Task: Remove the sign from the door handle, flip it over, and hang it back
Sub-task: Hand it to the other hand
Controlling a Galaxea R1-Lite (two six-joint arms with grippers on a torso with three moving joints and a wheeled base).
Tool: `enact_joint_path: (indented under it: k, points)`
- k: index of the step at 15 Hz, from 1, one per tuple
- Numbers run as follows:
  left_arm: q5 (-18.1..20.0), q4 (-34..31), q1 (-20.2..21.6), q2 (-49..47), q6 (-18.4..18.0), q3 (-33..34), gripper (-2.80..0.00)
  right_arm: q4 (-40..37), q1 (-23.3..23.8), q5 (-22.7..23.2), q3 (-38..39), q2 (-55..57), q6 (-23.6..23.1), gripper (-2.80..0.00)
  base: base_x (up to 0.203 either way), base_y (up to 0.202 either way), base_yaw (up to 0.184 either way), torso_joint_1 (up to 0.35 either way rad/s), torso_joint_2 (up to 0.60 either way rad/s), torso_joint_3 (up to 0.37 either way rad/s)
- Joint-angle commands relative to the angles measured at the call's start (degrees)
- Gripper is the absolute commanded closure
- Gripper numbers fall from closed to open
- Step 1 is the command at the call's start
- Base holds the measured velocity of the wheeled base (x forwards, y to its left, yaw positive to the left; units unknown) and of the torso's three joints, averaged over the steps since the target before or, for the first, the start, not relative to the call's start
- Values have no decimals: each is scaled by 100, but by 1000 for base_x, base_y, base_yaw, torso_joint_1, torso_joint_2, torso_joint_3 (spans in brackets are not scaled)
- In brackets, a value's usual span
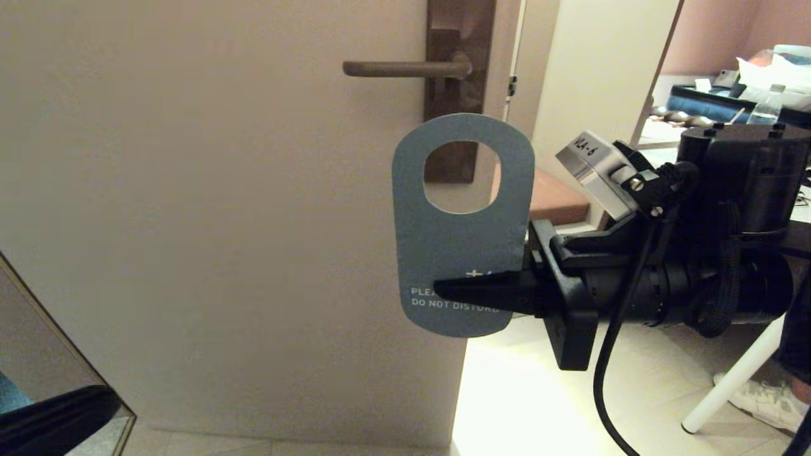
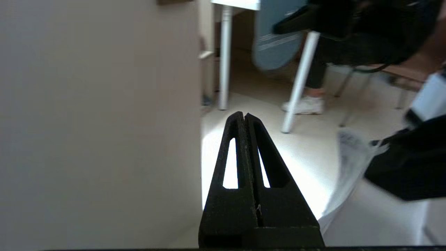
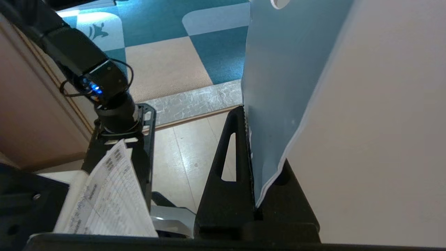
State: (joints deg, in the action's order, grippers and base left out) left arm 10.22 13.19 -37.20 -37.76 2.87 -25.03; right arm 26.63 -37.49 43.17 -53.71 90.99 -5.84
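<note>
Down in the near-left corner the left pincer (image 2: 245, 118) is moving low by the door, fingers pressed together on nothing. Further right and up, the door handle (image 1: 405, 68) runs horizontal, free end pointing left. Just below it and a bit nearer, the sign (image 1: 462, 225) hangs free of it, long axis vertical, oval hole on top, grey-blue DO NOT DISTURB face toward the camera. Right pincer (image 1: 443, 290) comes in from the right and is clamped on its lower part, so that arm's nearest. I'd guess the flip comes next, then lifting the hole up and left to the lever's tip.
</note>
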Motion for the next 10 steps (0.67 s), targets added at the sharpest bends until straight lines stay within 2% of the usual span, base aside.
enact_joint_path:
  k: [1,2,7,10]
  points:
    - [20,263,-185,-530,103,2,0,18,-4,34,-150,168,-5,0,0,0,0,0,0,0]
    - [99,455,-227,-693,166,5,0,18,-4,39,-222,223,-5,0,0,0,0,0,0,0]
    - [988,1070,-257,-1270,528,31,0,18,-4,213,-471,419,3,0,0,0,0,0,0,0]
    - [1055,1128,-253,-1393,583,26,0,18,-4,402,-545,551,4,0,0,0,0,0,0,0]
